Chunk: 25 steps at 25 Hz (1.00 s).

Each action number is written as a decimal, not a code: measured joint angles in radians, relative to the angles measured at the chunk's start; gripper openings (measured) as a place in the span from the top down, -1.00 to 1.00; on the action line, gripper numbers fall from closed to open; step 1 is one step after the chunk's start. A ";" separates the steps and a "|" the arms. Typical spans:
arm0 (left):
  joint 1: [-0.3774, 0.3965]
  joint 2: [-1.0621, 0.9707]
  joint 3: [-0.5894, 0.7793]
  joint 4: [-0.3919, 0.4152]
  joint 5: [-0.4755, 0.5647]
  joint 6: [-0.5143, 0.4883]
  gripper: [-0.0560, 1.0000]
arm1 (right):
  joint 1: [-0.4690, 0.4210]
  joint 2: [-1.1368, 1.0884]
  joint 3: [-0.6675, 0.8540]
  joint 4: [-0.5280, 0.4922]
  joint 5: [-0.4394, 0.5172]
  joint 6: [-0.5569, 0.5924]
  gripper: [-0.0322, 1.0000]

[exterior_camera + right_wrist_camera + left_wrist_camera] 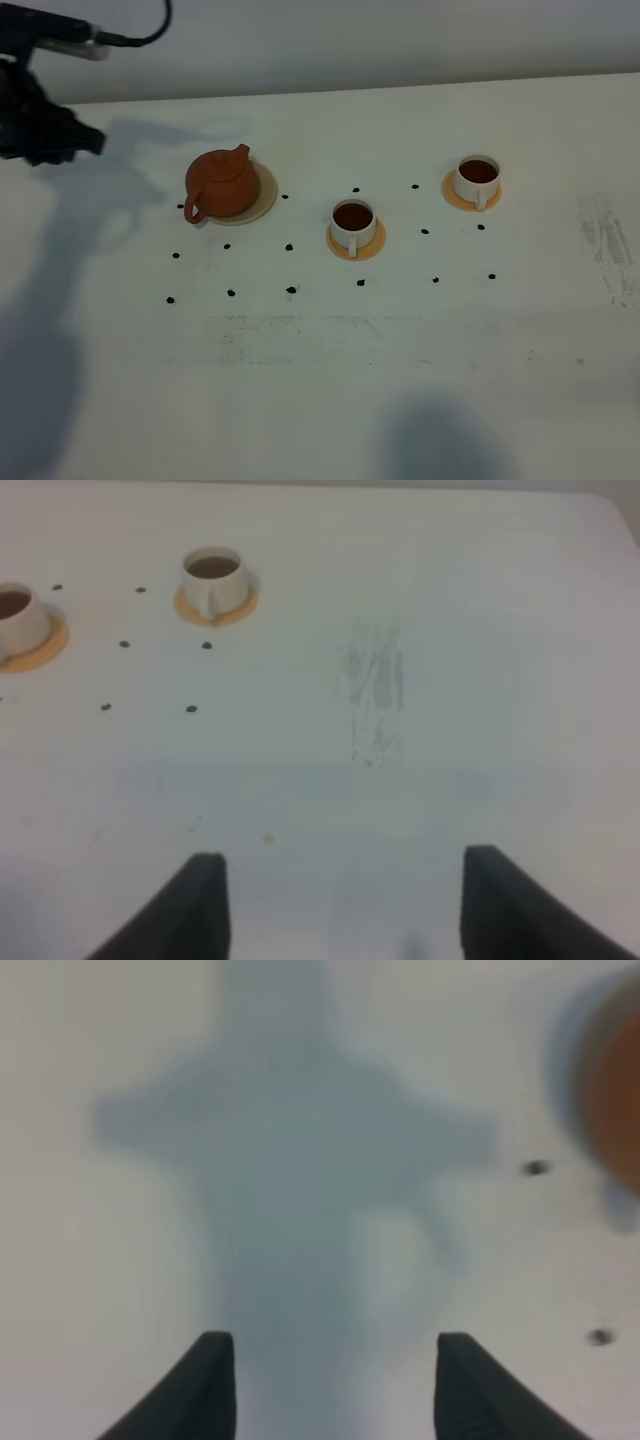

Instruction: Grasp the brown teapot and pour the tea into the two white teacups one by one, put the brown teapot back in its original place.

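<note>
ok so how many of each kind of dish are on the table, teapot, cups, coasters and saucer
squat reddish-brown clay teapot: 1
small white cups holding dark tea: 2
round orange-tan coasters: 2
round cream-beige saucer: 1
total: 6

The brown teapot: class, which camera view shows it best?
The exterior high view: the brown teapot sits whole on its saucer. The left wrist view catches only a blurred brown edge; the right wrist view misses it.

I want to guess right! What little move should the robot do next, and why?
Probably pull the left gripper farther away. Both white teacups hold dark tea, the brown teapot sits on its saucer, and the gripper is open and empty.
</note>
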 joint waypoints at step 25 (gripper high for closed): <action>0.100 -0.895 0.614 0.000 0.248 -0.122 0.03 | 0.000 0.000 0.000 0.000 0.000 0.000 -0.06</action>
